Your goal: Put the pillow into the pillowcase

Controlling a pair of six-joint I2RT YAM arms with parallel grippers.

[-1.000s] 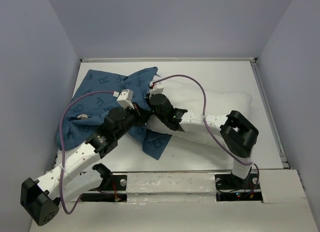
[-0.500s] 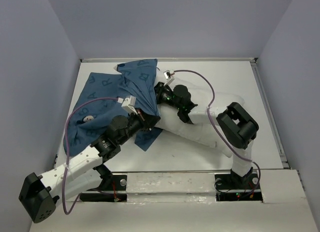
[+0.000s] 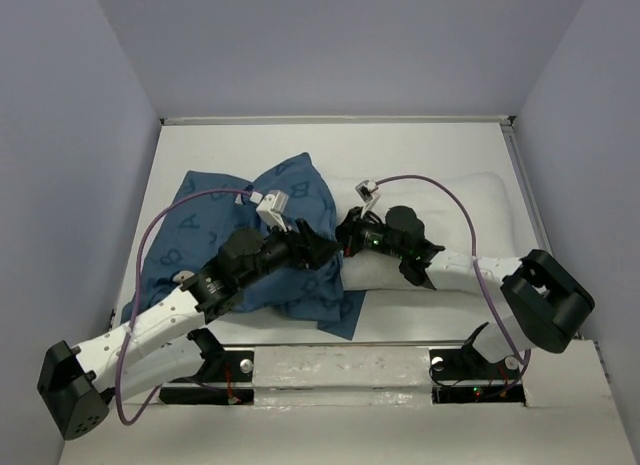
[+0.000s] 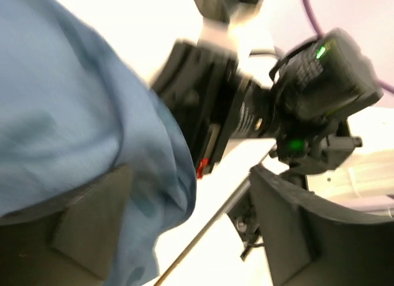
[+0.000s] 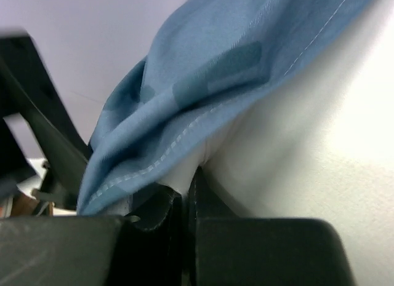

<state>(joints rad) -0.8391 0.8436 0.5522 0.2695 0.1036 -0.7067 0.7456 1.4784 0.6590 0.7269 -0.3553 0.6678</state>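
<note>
Far left of the overhead view, the pillowcase (image 3: 215, 220) lay in loose folds. Half a second before, it stood tented up in the upper middle of the frame; now it lay lower and further right, bulging where it covered the left end of the pillow.

Moving to centre, there was the big change: the left gripper (image 3: 322, 247) had let go! A second ago its jaws were closed, and now they stood wide apart. In the left wrist view we saw its two fingers (image 4: 92, 230) at the bottom corners, with blue cloth hanging loose behind the left-hand one and nothing pinched between them.

Just right of it, almost nose to nose, the right gripper (image 3: 347, 240) had not let go. Its jaws were pressed together, and in its own view the stitched hem of the case ran slantwise past the fingertips to the lower left. A little white showed there too, and we could not tell whether some pillow was caught.

On the right, the pillow (image 3: 470, 210) lay across the table (image 3: 400, 150), most of it bare and white out to the right edge.

We judged the pull had gained some cover. With one side of the mouth released, the left arm looked free to take a fresh hold, and much of the pillow remained outside.
</note>
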